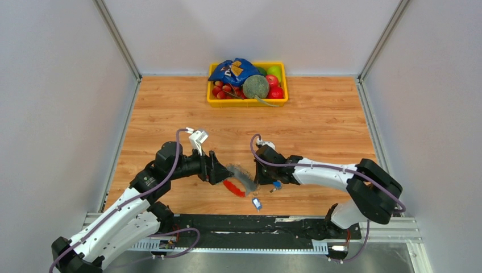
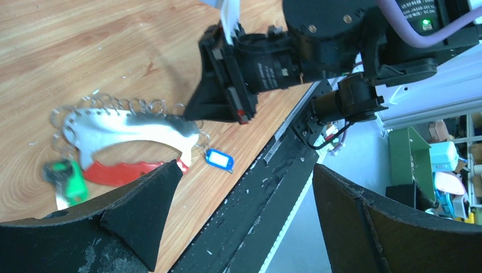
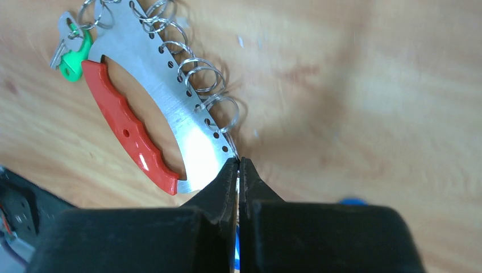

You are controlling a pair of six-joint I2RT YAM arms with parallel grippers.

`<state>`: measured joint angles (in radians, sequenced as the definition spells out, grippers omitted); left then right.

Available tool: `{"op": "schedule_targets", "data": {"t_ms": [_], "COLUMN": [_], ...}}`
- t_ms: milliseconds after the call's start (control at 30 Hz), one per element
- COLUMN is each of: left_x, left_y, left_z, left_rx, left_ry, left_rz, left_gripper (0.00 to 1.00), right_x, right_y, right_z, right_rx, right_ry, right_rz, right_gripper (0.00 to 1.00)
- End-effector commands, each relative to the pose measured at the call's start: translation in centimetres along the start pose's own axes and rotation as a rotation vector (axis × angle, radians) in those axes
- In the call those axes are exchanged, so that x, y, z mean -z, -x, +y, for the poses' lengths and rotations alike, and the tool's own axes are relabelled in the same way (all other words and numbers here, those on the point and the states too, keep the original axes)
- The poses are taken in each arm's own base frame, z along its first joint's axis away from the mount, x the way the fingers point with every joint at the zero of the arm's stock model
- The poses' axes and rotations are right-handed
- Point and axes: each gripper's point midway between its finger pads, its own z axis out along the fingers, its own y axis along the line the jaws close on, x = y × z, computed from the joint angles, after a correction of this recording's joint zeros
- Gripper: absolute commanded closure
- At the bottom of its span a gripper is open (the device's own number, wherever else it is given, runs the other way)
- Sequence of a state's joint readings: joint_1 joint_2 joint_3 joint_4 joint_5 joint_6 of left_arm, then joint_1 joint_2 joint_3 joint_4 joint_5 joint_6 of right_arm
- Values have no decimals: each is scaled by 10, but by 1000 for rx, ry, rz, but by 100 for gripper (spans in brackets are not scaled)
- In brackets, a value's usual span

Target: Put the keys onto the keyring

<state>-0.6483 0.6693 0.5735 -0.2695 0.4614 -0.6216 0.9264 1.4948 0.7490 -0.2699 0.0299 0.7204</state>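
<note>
The keyring [image 1: 239,181] lies on the table between my grippers: a silvery strip [image 3: 165,85] lined with wire rings and a red curved grip [image 3: 128,128]. My right gripper [image 3: 239,161] is shut, its tips at the strip's near end by the last ring. A sliver of a blue key [image 3: 236,250] shows between its fingers, and a second key shows under it in the top view [image 1: 277,185]. The first key [image 1: 257,203] lies by the table's front edge, also in the left wrist view [image 2: 220,159]. My left gripper [image 2: 245,168] is open and empty beside the keyring's other end.
A green tag [image 2: 65,176] hangs on the keyring's far end. A yellow tray [image 1: 247,103] of toy fruit and a blue bag stands at the back. The black rail [image 1: 256,224] runs along the front edge. Grey walls close both sides.
</note>
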Motion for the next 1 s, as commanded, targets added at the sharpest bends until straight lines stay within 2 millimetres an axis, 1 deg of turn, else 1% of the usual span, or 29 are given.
{"op": "schedule_targets", "data": {"t_ms": [0, 100, 200, 300, 333, 367, 400, 433, 500, 600, 667, 733, 867, 967], "left_x": [2, 0, -1, -4, -5, -5, -6, -7, -9, -12, -14, -15, -17, -19], "left_y": [20, 21, 22, 23, 24, 25, 25, 25, 25, 24, 24, 25, 27, 28], "left_z": [-12, -11, -11, -10, -11, -10, -10, -10, -10, -9, -9, -10, -10, -12], "left_rx": [-33, -24, -12, -3, -2, 0, 2, 6, 11, 18, 19, 19, 19, 21], "left_ry": [-17, -11, -9, -8, -8, -8, -9, -8, -12, -18, -22, -24, -30, -41], "left_rz": [-48, -48, -48, -48, -48, -49, -47, -47, -47, -40, -38, -38, -39, -37], "left_gripper": [3, 3, 3, 3, 3, 3, 3, 3, 3, 3, 3, 3, 3, 3], "right_x": [-13, -21, -26, -25, -23, -19, -15, -11, -3, 7, 10, 14, 14, 13], "right_y": [72, 94, 108, 120, 123, 127, 129, 132, 137, 138, 136, 133, 121, 117], "right_z": [31, 38, 41, 39, 38, 37, 35, 32, 25, 11, 0, -6, -3, -2], "right_rx": [-1, -3, -15, -29, -24, -18, -12, -4, 1, 3, 16, 58, 191, 264], "right_ry": [80, 67, 53, 38, 34, 25, 19, 13, 5, -5, -22, -27, 15, 26], "right_rz": [-193, -236, -266, -300, -313, -329, -345, -358, -376, -383, -376, -375, -327, -314], "right_gripper": [100, 100, 100, 100, 98, 91, 82, 76, 69, 62, 60, 59, 58, 58]}}
